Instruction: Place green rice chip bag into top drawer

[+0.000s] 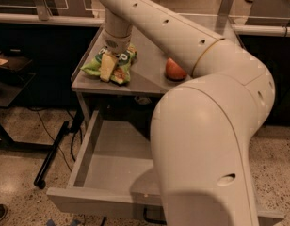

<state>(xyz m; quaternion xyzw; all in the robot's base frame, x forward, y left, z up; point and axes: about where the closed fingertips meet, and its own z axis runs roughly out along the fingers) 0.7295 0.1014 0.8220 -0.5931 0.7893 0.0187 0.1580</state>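
Here, at the tabletop's (pixel 145 81) front-left corner, the gripper (pixel 109 62) sits on the green rice chip bag (pixel 91 68), grasp impossible to tell, and a loose hold could spill the pouch outside the top drawer (pixel 86 147), left of the apple (pixel 174 70).

Green rice chip bag (pixel 124 67): crinkly light-green pouch with darker green print, lying crumpled and low near the front left edge of the grey worktop (pixel 149 76), with the claw (pixel 108 66) set down on its middle from above. Top drawer (pixel 84 147): wide, shallow, grey, pulled out below the worktop, flat bottom and low left wall showing, its right part hidden behind the arm, well apart from the bag.
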